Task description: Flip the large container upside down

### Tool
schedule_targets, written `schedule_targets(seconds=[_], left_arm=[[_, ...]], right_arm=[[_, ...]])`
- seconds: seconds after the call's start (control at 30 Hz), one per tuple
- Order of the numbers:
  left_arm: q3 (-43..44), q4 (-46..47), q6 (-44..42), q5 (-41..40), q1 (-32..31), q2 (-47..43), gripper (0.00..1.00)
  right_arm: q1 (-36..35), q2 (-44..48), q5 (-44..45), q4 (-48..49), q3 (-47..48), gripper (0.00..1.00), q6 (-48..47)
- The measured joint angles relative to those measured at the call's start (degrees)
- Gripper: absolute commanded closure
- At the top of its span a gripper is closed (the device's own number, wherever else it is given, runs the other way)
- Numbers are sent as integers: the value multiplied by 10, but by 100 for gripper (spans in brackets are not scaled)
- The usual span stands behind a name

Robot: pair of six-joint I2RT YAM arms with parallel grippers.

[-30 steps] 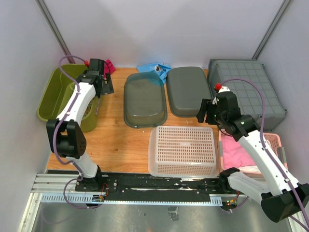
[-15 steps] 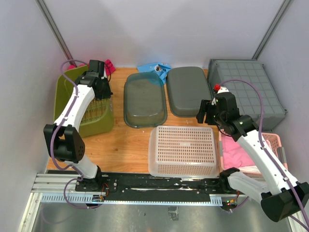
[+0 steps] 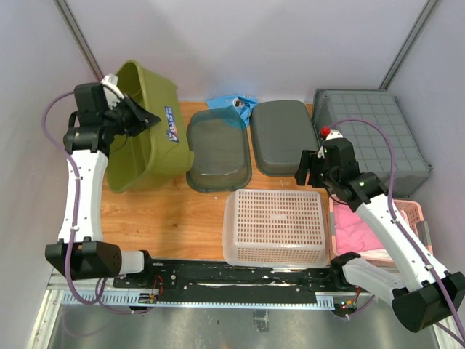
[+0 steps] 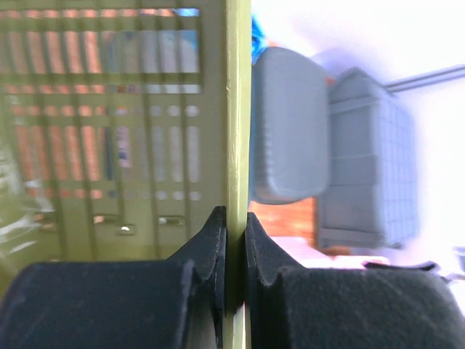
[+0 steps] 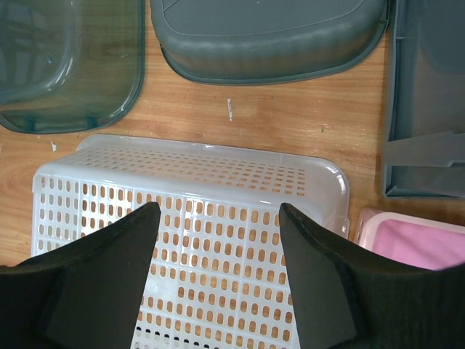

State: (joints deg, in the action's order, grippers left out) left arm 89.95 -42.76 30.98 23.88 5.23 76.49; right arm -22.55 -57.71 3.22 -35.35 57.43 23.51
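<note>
The green container stands tipped on edge at the table's far-left corner, with the left gripper clamped on its thin rim. The right gripper hangs open above the white basket. The container is judged light, rigid, smooth plastic; the rim is the practical hold.

The left wrist view crops the large container.

Teal tub beside grey tub; white basket in front; grey crate at right
</note>
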Motion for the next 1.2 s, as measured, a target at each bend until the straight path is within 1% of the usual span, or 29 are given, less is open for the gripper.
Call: schedule_targets(seconds=[0.1,0.27,0.4,0.5,0.53,0.6,0.67,0.73,0.8,0.87,0.93,0.97,1.2], left_arm=[[-82,61,59,79,44,-49,100],[-216,168,166,188,104,-87,100],[-295,242,234,249,128,-88,100],[-318,271,247,271,142,-95,99],[-321,272,247,275,147,-99,96],[-324,264,236,278,156,-105,76],[-323,249,212,273,165,-108,64],[-315,222,178,259,173,-109,44],[-294,178,139,228,176,-109,28],[-276,151,113,204,176,-110,19],[-250,113,77,167,176,-113,15],[-237,95,63,147,176,-116,11],[-147,-20,-37,7,176,-136,9]], right_arm=[[0,-2,-2,0,0,32,-2],[0,-5,-3,0,0,32,-9],[0,-6,-4,0,0,32,-11],[0,-6,-5,0,0,32,-12],[0,-6,-5,0,0,32,-13],[0,-6,-5,0,0,32,-13],[0,-6,-7,1,0,32,-13],[0,-6,-8,1,0,32,-13],[0,-6,-10,1,0,32,-13],[0,-6,-15,3,0,32,-12],[0,-6,-19,7,0,32,-12],[0,-6,-21,8,0,32,-12],[0,-9,-42,15,0,32,-12]])
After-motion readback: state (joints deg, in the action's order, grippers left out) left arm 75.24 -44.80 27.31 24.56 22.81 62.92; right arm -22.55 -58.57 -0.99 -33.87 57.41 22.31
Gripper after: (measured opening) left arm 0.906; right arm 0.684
